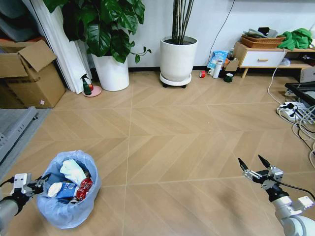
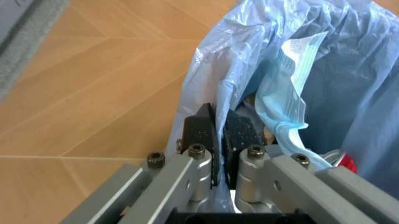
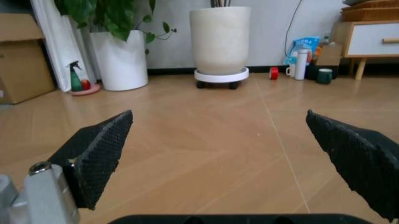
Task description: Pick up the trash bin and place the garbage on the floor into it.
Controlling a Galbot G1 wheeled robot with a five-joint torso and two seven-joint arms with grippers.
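Two pincers low over the wood floor (image 1: 187,142), nearest first: left pincer (image 1: 43,182) clenched on the rim of the trash bin (image 1: 69,206), black pads (image 2: 201,133) pinching a fold of crinkly light blue bag liner (image 2: 212,79) in the left wrist view; right pincer (image 1: 254,164) spread wide and empty, hovering at the right, well apart from the bin. Bin at lower left, already stuffed with garbage (image 1: 74,172): crumpled white paper, a white wrapper, a red packet, and a pale blue face mask (image 2: 283,88) draped just beside the pads. Probably light to lift, since the load is paper and film, but the liner is thin, soft and slippery, so a grip on plastic alone could slide or tear; better to catch the stiff rim beneath the bag along with the fold, though whether the pads hold rim or only film cannot be told. Contents loose and heaped, likely to spill if tipped, so best kept upright. Farther off, bare floor, then a green spray bottle (image 1: 87,85), two white plant pots (image 1: 178,59) and a low cabinet (image 1: 261,56) along the wall.
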